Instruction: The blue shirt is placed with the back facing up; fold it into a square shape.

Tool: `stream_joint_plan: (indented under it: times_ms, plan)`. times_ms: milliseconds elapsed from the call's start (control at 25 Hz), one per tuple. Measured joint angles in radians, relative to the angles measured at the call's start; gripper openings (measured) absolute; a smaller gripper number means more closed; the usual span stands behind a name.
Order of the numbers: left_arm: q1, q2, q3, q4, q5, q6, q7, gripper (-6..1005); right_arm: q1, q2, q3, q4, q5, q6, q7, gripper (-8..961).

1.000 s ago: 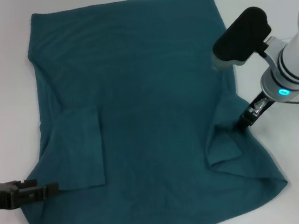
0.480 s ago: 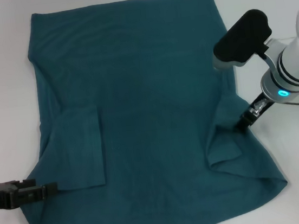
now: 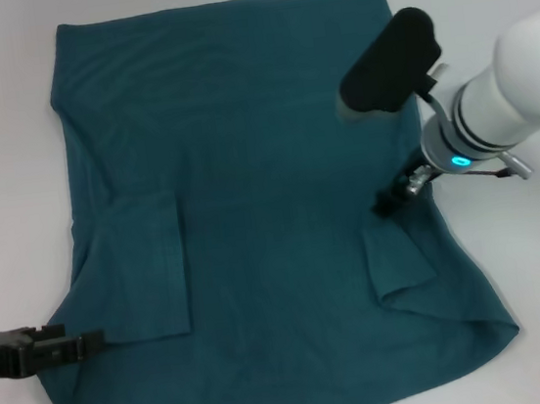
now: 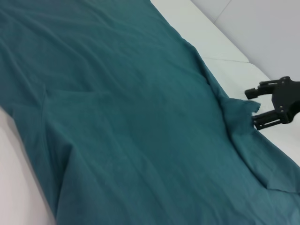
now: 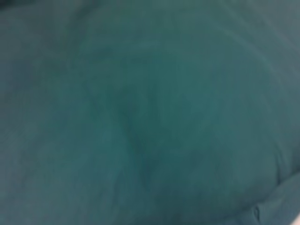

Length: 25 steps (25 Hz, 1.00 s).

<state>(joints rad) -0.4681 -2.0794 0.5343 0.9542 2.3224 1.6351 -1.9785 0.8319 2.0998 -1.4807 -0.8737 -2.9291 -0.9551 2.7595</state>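
Observation:
The blue shirt [image 3: 243, 146] lies flat on the white table, plain side up, with its hem at the far side. Its left sleeve [image 3: 146, 276] is folded in over the body. My right gripper [image 3: 387, 203] is low over the shirt's right side, open at the edge of the right sleeve [image 3: 400, 255], which is lifted and drawn inward. The left wrist view shows it [image 4: 255, 108] with a raised tip of cloth between its fingers. The right wrist view is filled by the shirt [image 5: 150, 112]. My left gripper [image 3: 95, 342] rests at the shirt's near left edge.
The white table [image 3: 13, 194] surrounds the shirt, with bare surface to the left and right. The right arm's dark forearm cover [image 3: 390, 59] hangs above the shirt's right side.
My right gripper has moved left and away, from the shirt's right edge onto the body, drawing the right sleeve inward. The left arm has not moved.

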Motion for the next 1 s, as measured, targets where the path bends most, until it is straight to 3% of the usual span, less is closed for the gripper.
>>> stream_joint_plan:
  times_ms: [520,1000]
  plan:
    - [0.001,0.001,-0.002,0.000,0.000,0.001,-0.002,845,0.071,0.003,-0.023,0.092,0.062,0.163,0.003,912]
    - [0.004,0.001,-0.006,0.000,0.003,-0.001,0.003,844,0.060,-0.013,0.058,-0.025,-0.002,-0.127,0.023,912]
